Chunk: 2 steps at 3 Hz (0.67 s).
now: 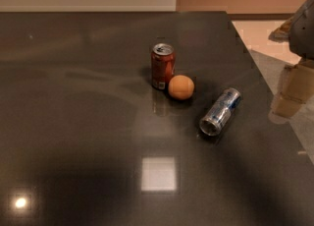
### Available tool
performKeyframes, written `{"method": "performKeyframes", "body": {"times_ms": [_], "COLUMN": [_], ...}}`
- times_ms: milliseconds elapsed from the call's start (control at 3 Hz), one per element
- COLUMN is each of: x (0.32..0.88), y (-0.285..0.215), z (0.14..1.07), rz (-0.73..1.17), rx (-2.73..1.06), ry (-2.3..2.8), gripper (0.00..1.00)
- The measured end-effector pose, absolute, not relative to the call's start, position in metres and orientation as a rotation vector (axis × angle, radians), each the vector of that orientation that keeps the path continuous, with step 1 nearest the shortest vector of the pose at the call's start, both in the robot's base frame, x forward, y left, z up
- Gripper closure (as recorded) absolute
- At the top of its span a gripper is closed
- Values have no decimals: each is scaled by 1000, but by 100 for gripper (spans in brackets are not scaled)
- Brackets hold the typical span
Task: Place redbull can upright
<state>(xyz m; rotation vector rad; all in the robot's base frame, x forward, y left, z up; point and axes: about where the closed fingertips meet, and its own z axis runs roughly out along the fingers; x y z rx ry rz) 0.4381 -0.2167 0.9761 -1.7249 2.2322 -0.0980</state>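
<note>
Slim silver-blue redbull can lies sideways on glossy dark worktop; gripper at three o'clock, open and empty.

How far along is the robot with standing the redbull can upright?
Nothing looks done yet: the redbull can lies on its side on the table, to the right of the orange and the upright soda can. Nothing is in hand: the pincer hangs at the right edge of view, apart from the can. Left: reach, grasp, stand it up.
</note>
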Motion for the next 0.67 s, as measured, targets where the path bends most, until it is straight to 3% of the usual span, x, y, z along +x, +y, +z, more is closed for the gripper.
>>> {"method": "performKeyframes", "body": {"times_ms": [667], "x": [442], "y": [-217], "z": [977], "rz": [-86], "rx": [-1790], "ry": [2192], "gripper": [0]}}
